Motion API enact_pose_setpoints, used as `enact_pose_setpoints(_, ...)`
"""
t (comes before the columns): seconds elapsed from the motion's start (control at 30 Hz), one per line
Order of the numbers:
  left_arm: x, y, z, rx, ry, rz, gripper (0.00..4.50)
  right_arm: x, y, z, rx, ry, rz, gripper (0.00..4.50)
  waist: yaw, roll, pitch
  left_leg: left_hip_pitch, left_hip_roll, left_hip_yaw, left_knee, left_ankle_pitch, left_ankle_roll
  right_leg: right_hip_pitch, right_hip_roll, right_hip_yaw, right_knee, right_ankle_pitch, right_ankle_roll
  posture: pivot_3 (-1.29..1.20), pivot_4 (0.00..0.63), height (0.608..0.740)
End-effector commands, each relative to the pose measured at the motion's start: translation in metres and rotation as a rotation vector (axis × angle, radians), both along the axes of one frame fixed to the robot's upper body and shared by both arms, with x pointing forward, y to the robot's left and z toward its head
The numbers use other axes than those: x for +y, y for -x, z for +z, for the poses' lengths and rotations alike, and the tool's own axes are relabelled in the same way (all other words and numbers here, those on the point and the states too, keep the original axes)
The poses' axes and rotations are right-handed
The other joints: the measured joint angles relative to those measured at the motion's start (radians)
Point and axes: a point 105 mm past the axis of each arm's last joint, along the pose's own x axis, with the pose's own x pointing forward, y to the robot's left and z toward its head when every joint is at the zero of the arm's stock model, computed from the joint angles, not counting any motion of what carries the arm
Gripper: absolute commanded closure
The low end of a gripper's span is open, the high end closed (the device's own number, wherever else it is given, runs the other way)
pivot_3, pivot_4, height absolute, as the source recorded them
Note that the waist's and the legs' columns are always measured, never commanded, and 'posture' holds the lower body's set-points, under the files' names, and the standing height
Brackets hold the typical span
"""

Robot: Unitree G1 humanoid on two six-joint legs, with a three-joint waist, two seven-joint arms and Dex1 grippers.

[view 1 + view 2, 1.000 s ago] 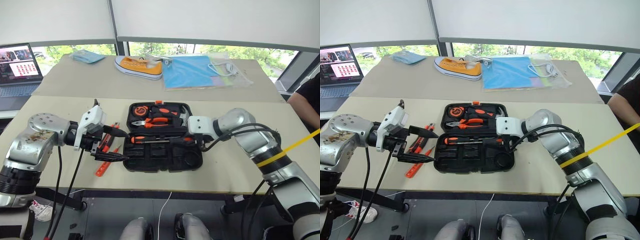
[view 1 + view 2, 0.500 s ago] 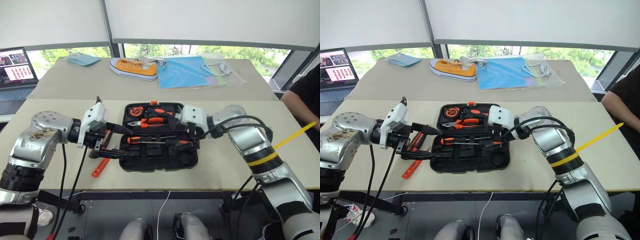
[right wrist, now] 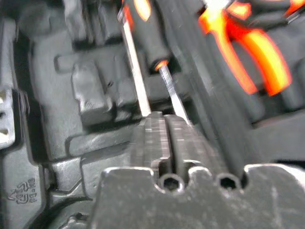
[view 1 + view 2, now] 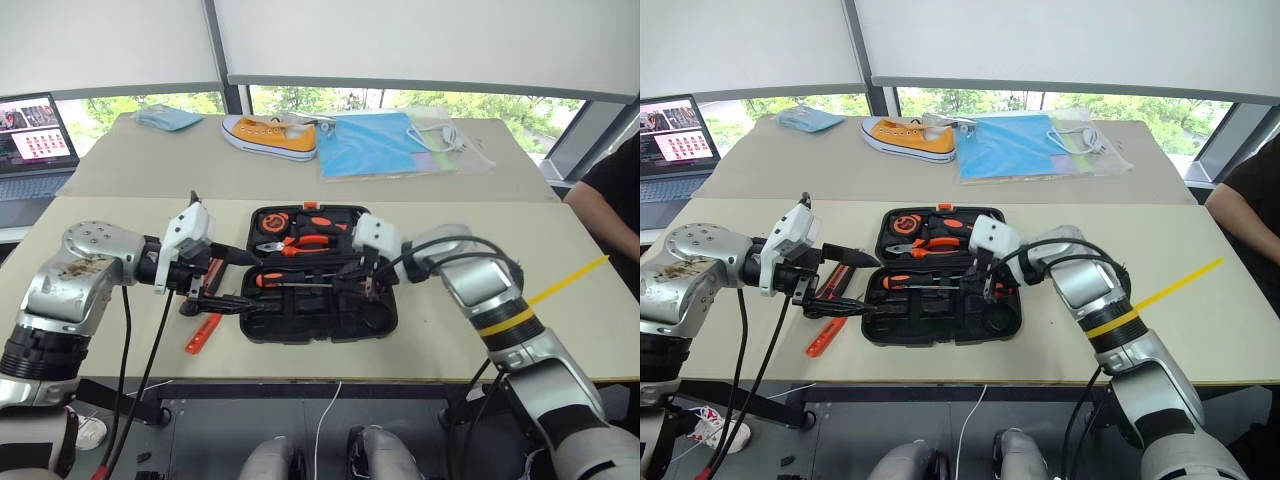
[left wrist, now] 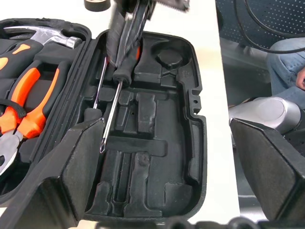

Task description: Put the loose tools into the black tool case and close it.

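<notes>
The black tool case (image 4: pixel 320 275) is seen lying open on the near table (image 4: pixel 440 340), between the two arms. Pliers (image 4: pixel 300 243) and a tape measure (image 4: pixel 275 217) are held in its far half; two screwdrivers (image 4: pixel 300 280) are laid along the hinge side of its near half, their long axes running across the case from left to right.

The left gripper (image 4: pixel 232 280) is held at the case's left edge, its fingers (image 5: pixel 81 167) spread as wide as they go and empty. The right gripper (image 4: pixel 985 283) is poised over the screwdrivers with its fingers (image 3: pixel 159 133) pressed together; nothing can be made out between them, though the shafts lie right at their tips.

Further loose tools, among them an orange-black utility knife (image 4: pixel 837 283) and a slim orange tester pen (image 4: pixel 204 332), are left on the table just beside the case's left edge, partly hidden by the left gripper. They lie directly below that gripper, pointing roughly away from the robot, so the left arm is judged much the nearer for the next pick.
</notes>
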Motion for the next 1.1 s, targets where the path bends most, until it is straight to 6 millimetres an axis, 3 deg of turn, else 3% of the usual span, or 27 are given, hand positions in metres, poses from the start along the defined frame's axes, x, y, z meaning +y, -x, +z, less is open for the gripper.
enact_pose_setpoints(0.03,-0.002,-0.001,0.009,-0.052,-0.007,-0.011,0.00,-0.009,0.000,-0.034,-0.039,0.174,0.018,4.47,0.000,0.000,0.000,0.002,0.000,0.000,0.000,0.000,0.000,0.001,0.000,0.000,0.000,-0.001,0.001,0.00,0.150,0.718)
enact_pose_setpoints(0.1,-0.001,-0.002,0.009,-0.054,-0.006,-0.005,0.00,-0.009,-0.004,-0.038,-0.048,0.172,-0.011,4.47,0.000,-0.001,-0.001,0.004,0.000,0.000,0.000,0.000,0.000,0.003,0.000,0.001,0.000,-0.001,0.001,0.00,0.150,0.718)
enact_pose_setpoints(0.17,0.001,-0.003,0.009,-0.056,-0.004,0.009,0.00,-0.002,-0.003,-0.025,-0.036,0.088,-0.013,4.47,-0.001,-0.002,-0.002,0.008,0.000,0.000,0.000,0.000,-0.001,0.006,0.000,0.002,0.001,-0.002,0.001,0.00,0.150,0.718)
enact_pose_setpoints(0.33,0.020,-0.007,0.006,-0.060,0.013,0.151,0.00,0.011,0.011,0.051,-0.044,-0.281,0.014,4.47,0.000,-0.002,-0.001,0.007,0.000,0.001,0.000,-0.002,-0.010,0.003,-0.002,0.004,0.005,-0.001,0.001,0.00,0.150,0.718)
enact_pose_setpoints(0.4,0.040,-0.007,0.002,-0.050,0.048,0.301,0.00,0.001,0.027,0.082,-0.009,-0.407,0.040,4.03,-0.002,-0.001,-0.001,0.005,0.000,0.001,0.000,0.002,-0.003,-0.001,-0.003,0.004,0.009,-0.002,-0.001,0.00,0.150,0.718)
enact_pose_setpoints(0.5,0.073,0.001,-0.005,-0.057,0.082,0.497,0.00,-0.012,0.053,0.101,0.028,-0.468,0.092,3.05,0.000,-0.001,0.000,0.005,0.001,0.001,-0.001,0.002,-0.002,-0.002,-0.002,0.004,0.010,-0.001,-0.005,0.00,0.150,0.718)
enact_pose_setpoints(0.63,0.121,0.028,-0.024,-0.051,0.066,0.753,0.00,-0.027,0.076,0.099,0.056,-0.456,0.110,1.77,0.001,-0.002,0.000,0.007,0.001,-0.004,-0.008,0.001,-0.003,-0.001,-0.002,0.001,0.005,-0.002,-0.011,0.00,0.150,0.718)
enact_pose_setpoints(0.7,0.146,0.051,-0.037,-0.021,0.027,0.879,0.00,-0.033,0.084,0.092,0.069,-0.439,0.103,1.16,0.002,-0.002,0.000,0.008,0.000,-0.003,-0.012,0.001,-0.003,0.000,-0.003,0.001,0.003,-0.002,-0.011,0.00,0.150,0.718)
enact_pose_setpoints(0.8,0.161,0.067,-0.046,0.019,-0.022,0.956,0.00,-0.035,0.087,0.088,0.071,-0.441,0.082,0.17,0.005,-0.002,0.000,0.009,0.000,-0.002,-0.015,0.000,-0.005,0.000,-0.003,0.001,0.000,-0.002,-0.010,0.00,0.150,0.718)
enact_pose_setpoints(1.0,0.153,0.031,-0.033,0.062,-0.017,0.997,0.00,-0.030,0.088,0.083,0.060,-0.455,0.054,0.05,0.054,-0.002,0.000,0.008,0.000,-0.002,-0.014,-0.003,-0.015,0.001,-0.006,-0.001,0.000,-0.004,0.000,0.00,0.150,0.718)
enact_pose_setpoints(1.1,0.134,0.007,-0.024,0.092,0.010,0.961,0.00,-0.030,0.088,0.081,0.049,-0.460,0.036,0.05,0.063,-0.004,0.000,0.007,0.000,-0.002,-0.013,-0.002,-0.017,0.002,-0.006,-0.001,0.000,-0.002,0.004,0.00,0.150,0.718)
